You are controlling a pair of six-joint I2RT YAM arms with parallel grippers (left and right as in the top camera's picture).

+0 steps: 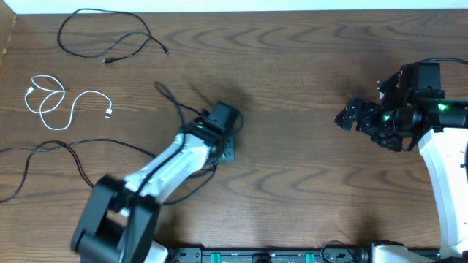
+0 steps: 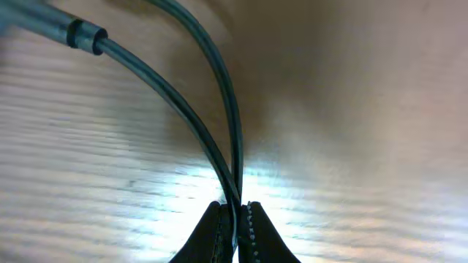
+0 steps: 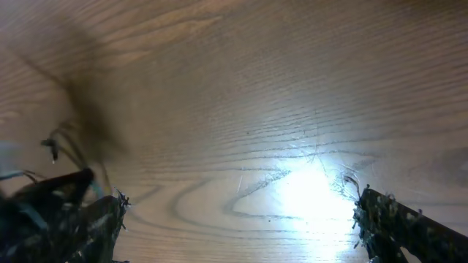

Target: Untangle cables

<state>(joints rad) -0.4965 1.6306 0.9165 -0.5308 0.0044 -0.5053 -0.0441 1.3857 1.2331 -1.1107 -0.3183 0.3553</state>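
The longer black cable runs from the left table edge, under my left arm, to a free end above the arm. My left gripper is shut on it near the table's middle. In the left wrist view two strands of this cable rise from the closed jaws, and a plug sleeve shows at top left. The shorter black cable lies looped at the far left. The white cable lies coiled below it. My right gripper is open and empty over bare wood.
The wooden table's left edge is close to the white and black cables. The right arm's thicker black cords hang at the far right. The arm bases sit along the front edge.
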